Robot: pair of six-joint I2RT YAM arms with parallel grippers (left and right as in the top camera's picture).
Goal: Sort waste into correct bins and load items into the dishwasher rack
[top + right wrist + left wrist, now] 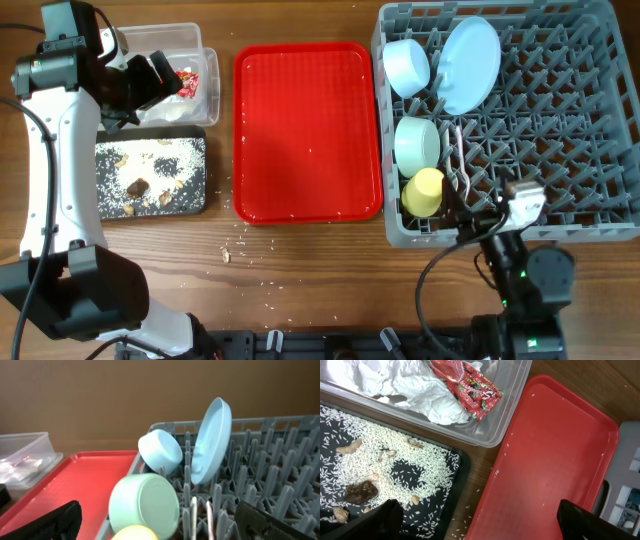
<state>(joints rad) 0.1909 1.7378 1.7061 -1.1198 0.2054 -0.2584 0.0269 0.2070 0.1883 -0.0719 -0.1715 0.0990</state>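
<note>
Left gripper (pixel 480 510): jaws wide, nothing between, hanging over meeting edges of clear tub (pixel 210 70) and black tray (pixel 203 175). Tissue (pixel 415 387) and red-and-white wrapper (pixel 470 385) lie in tub. Rice (pixel 420 460) and brown scraps (pixel 360 491) spread over black tray; few grains on table (pixel 250 250).

Right gripper (pixel 157 510): jaws wide, empty, at front of rack (pixel 560 130). In rack: plate (pixel 468 65) on edge, two bowls (pixel 405 65) tipped sideways, yellow cup (pixel 423 192), spoons (pixel 458 160) just beside. Red tray (pixel 305 130) between bins and rack.
</note>
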